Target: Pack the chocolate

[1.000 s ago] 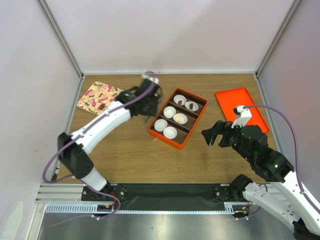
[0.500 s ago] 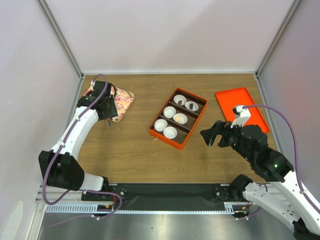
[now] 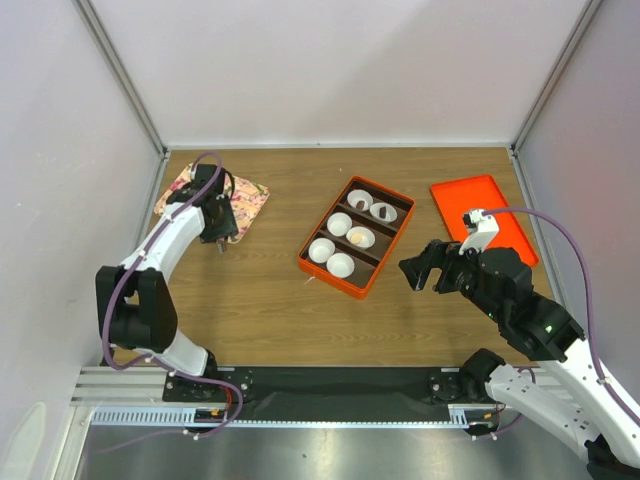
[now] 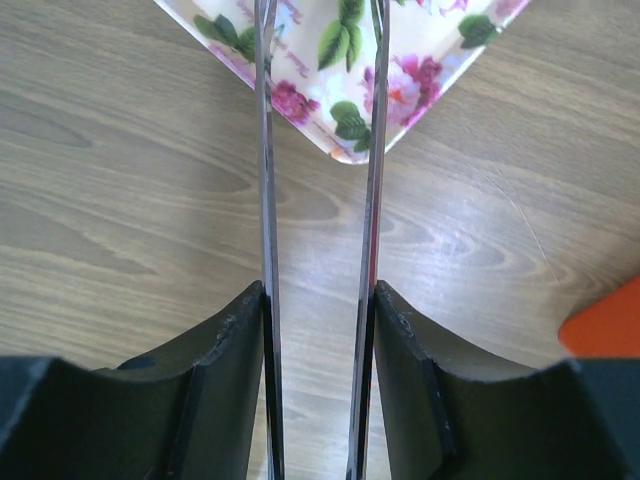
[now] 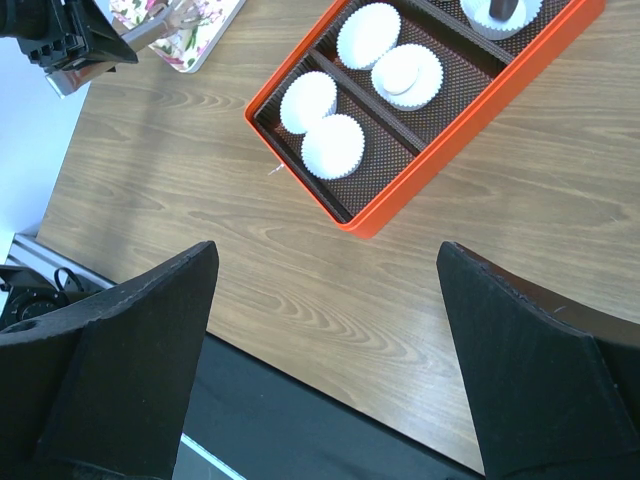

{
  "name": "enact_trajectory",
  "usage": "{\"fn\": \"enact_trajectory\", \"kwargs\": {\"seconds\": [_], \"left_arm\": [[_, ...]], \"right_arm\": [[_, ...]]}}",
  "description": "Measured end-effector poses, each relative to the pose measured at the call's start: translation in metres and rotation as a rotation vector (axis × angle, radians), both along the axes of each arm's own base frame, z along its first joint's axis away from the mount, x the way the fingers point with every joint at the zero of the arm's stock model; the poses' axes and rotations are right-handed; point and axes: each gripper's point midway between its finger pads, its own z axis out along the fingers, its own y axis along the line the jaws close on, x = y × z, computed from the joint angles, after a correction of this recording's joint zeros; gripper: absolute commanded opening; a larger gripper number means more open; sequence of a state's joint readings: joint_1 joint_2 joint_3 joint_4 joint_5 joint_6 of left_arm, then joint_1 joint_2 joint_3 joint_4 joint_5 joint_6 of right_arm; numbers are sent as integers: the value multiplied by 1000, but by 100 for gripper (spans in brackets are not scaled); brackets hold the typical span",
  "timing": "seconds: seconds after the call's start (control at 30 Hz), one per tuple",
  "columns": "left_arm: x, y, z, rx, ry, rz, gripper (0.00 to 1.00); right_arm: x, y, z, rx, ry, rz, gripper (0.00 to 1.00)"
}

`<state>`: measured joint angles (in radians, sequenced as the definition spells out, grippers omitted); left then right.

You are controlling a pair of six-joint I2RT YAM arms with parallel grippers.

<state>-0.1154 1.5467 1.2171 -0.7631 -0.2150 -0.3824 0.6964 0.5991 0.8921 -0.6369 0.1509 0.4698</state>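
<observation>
Chocolate (image 3: 354, 238) in box (image 3: 331, 283); left end effector (image 4: 319, 30) apart over tray (image 4: 430, 40) corner, right end effector (image 5: 328, 262) apart.

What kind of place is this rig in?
Likely a lab test cell: plain white walls box in a wooden table, with the left arm and right arm mounted on a metal rail.

One orange divided box (image 3: 388, 256) sits at the centre of the top view, with three compartments and six white paper cups (image 3: 341, 264), two per compartment. Two dark brown chocolate pieces (image 3: 362, 198) and one pale golden chocolate piece (image 3: 355, 238) show in the cups, three in all. One flat orange tray (image 3: 480, 195) lies at right, one floral tray (image 3: 252, 196) at upper left
</observation>
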Motion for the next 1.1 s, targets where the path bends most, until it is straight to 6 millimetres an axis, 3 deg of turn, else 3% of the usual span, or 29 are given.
{"fn": "enact_trajectory", "kwargs": {"seconds": [0.53, 0.77, 1.1], "left_arm": [[15, 12, -21, 15, 17, 9, 49], [20, 11, -22, 16, 11, -24, 40], [16, 5, -14, -9, 9, -47, 37]], "right_arm": [[3, -2, -2, -12, 4, -17, 98], [4, -2, -3, -14, 5, -20, 97], [4, -3, -3, -15, 4, -24, 98]]}}
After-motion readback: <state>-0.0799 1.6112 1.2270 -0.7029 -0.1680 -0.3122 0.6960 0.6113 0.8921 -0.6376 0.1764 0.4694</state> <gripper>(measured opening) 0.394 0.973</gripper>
